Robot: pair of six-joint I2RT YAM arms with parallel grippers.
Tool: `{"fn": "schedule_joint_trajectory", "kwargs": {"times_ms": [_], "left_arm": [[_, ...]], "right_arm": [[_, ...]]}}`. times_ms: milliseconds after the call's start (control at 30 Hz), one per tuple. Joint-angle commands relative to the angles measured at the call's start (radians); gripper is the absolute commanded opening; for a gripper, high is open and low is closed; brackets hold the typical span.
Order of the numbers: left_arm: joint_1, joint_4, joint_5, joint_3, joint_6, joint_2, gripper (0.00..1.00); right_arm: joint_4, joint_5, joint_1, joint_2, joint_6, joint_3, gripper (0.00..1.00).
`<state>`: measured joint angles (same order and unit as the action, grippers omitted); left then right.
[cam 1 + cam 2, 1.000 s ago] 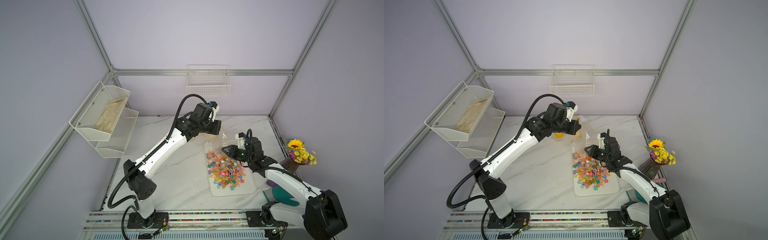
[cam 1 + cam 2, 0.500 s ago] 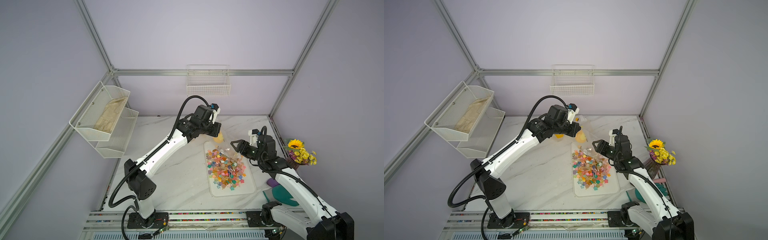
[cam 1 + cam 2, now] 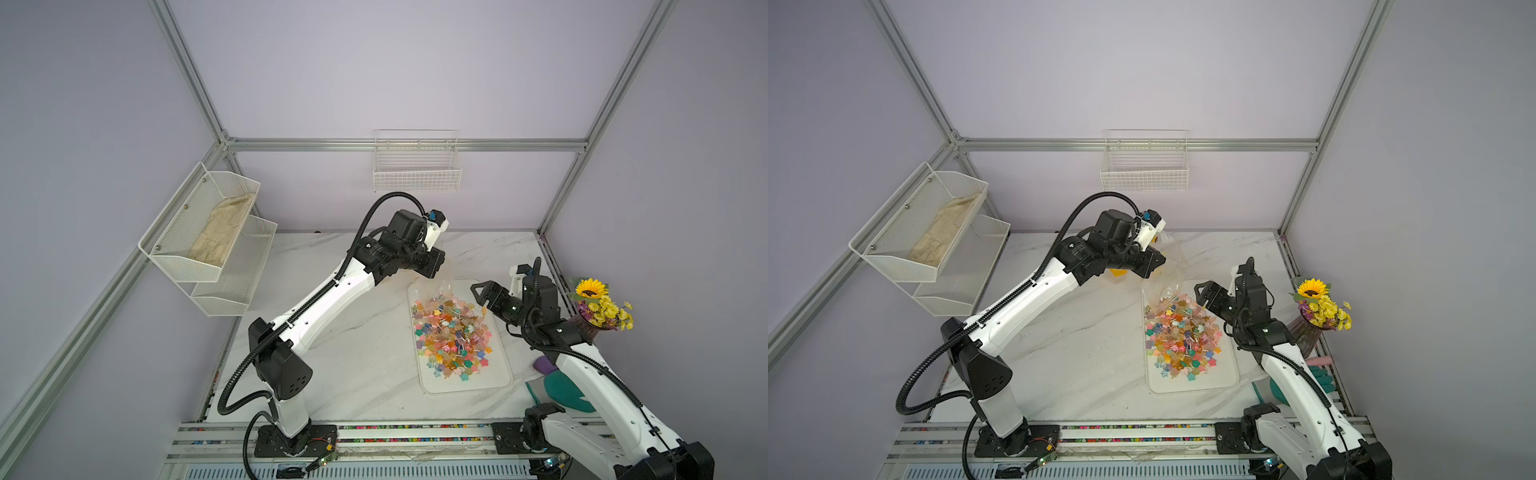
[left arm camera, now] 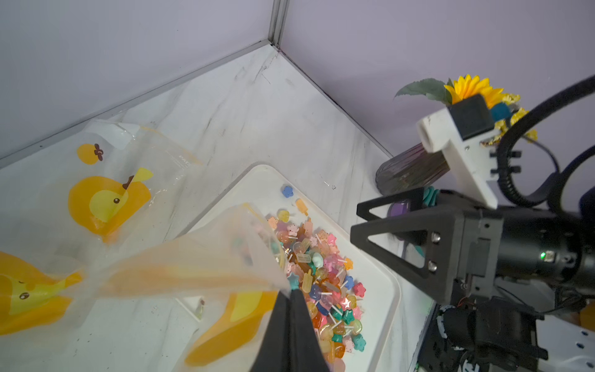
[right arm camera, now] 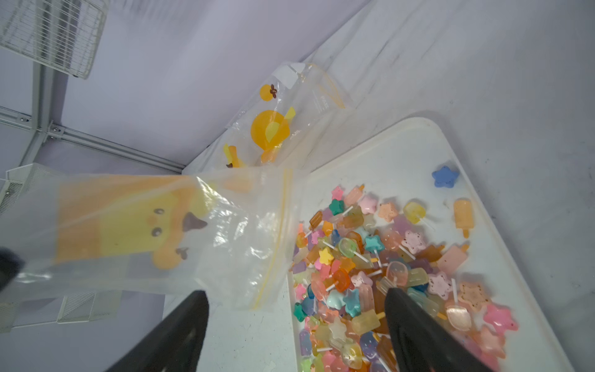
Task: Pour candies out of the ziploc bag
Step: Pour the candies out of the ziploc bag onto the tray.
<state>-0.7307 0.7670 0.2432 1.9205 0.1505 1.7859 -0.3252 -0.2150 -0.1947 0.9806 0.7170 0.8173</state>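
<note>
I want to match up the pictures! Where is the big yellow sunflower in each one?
In a top view: the sunflower, right side, about halfway down.
In a top view: the sunflower again, right side, about halfway down.
Left wrist: it peeks out behind the white bracket on the right arm.
Right wrist: not in it.
Shared landmark: the white tray, in all four.

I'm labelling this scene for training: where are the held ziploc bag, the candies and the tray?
held ziploc bag (image 5: 145, 225): right wrist view, on its duck print.
candies (image 3: 453, 336): a top view, middle of the pile.
tray (image 3: 486, 382): a top view, bare floor at its near end.
</note>
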Motion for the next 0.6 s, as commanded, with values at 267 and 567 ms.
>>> {"fn": "schedule_joint_trajectory", "kwargs": {"times_ms": [267,567], "left_arm": [[-0.063,-0.026,-0.14,-0.107,-0.533,-0.126,0.0],[-0.142,-0.139,-0.216,-0.291,-0.94,-0.284,0.0]], "right_arm": [[0.064,0.0,0.011,0.05,-0.011,0.188,0.92],[0.098,-0.124,0.01,0.141,-0.009,0.266,0.94]]}}
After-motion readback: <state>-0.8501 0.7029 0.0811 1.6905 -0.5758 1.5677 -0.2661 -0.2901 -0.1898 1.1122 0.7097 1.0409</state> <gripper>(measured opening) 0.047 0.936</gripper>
